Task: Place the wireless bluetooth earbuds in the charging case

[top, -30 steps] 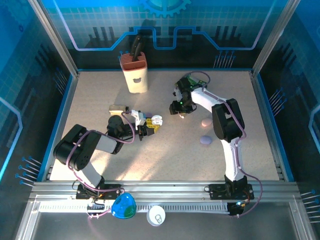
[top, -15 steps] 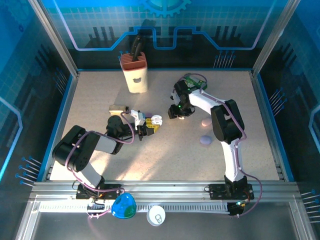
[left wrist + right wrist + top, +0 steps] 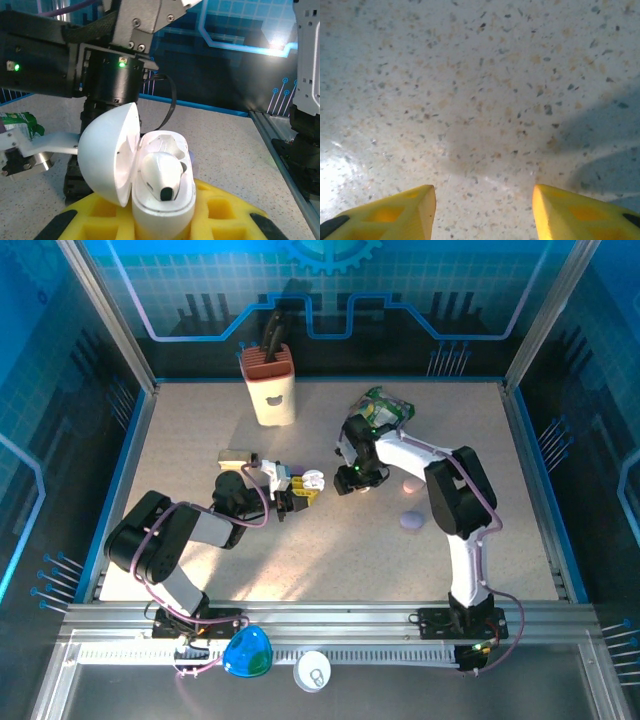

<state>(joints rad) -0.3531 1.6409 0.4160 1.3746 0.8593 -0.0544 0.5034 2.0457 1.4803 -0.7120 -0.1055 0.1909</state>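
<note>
My left gripper (image 3: 298, 495) clamps the open white pebble-shaped charging case (image 3: 162, 205), one white plastic earbud (image 3: 161, 175) seated inside — my right gripper (image 3: 482, 200) gapes empty over speckled table (image 3: 480, 75). Bump that lid (image 3: 107, 150) and the case twists loose.

Base of charging case (image 3: 165, 216) cut off below; right fingers (image 3: 395, 212) cropped too.
</note>
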